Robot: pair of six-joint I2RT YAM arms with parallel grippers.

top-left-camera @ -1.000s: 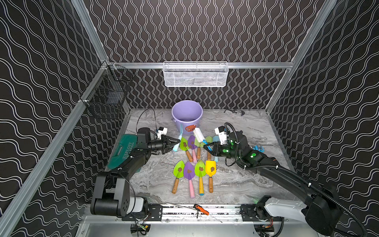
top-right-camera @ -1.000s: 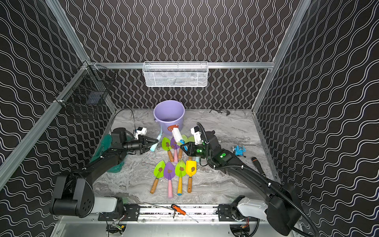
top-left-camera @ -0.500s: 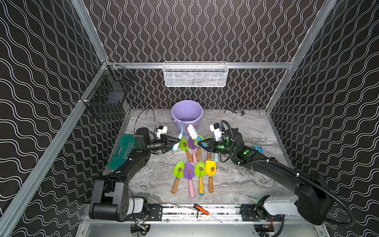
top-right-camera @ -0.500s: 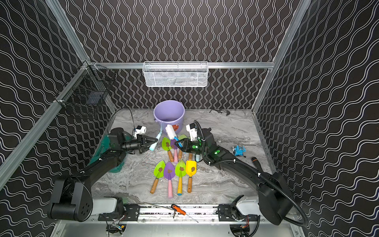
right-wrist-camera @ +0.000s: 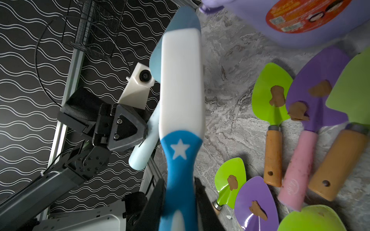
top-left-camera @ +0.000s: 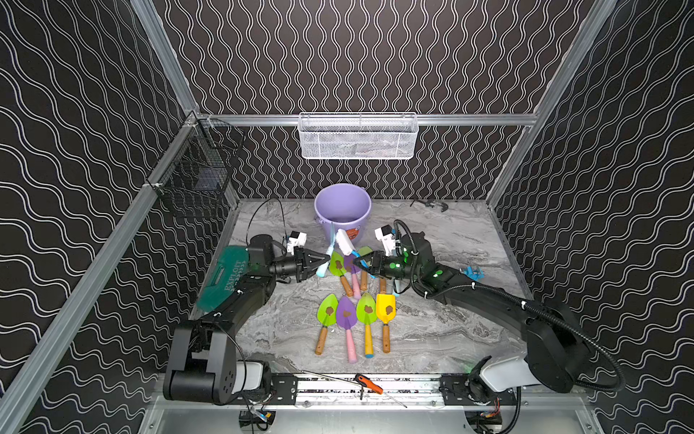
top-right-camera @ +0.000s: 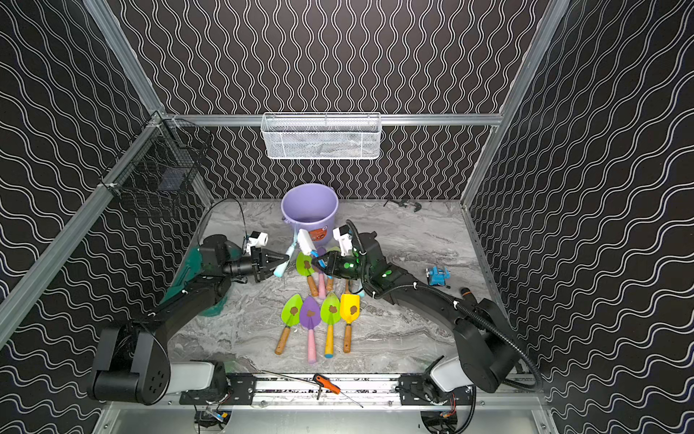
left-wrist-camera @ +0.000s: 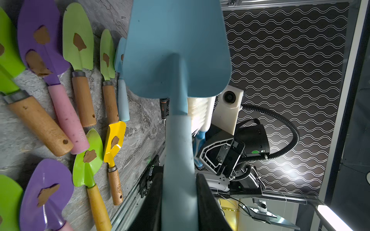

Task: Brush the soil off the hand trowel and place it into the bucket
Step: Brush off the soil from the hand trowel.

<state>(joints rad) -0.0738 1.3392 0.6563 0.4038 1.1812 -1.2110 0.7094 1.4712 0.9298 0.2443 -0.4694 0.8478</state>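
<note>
My left gripper (top-left-camera: 320, 260) (left-wrist-camera: 179, 180) is shut on the pale handle of a light-blue hand trowel (top-left-camera: 326, 253) (left-wrist-camera: 176, 50), held above the table in front of the lavender bucket (top-left-camera: 342, 206) (right-wrist-camera: 300, 20). My right gripper (top-left-camera: 359, 261) (right-wrist-camera: 180, 190) is shut on the blue handle of a white-headed brush (top-left-camera: 343, 242) (right-wrist-camera: 180, 90). The brush head lies alongside the trowel blade, its bristles (left-wrist-camera: 200, 112) showing behind the blade. I see no soil on the blade face that shows. Brown soil clumps (top-left-camera: 329, 310) sit on the trowels lying on the table.
Two rows of coloured trowels (top-left-camera: 356, 319) lie mid-table below the grippers. A green case (top-left-camera: 225, 274) sits at the left, a blue clamp (top-left-camera: 473, 271) at the right. A white mesh basket (top-left-camera: 358, 137) hangs on the back wall, a black wire basket (top-left-camera: 199, 176) on the left wall.
My right gripper has carried the brush leftward, up to the trowel blade. The left arm and the trowel have stayed almost still.
</note>
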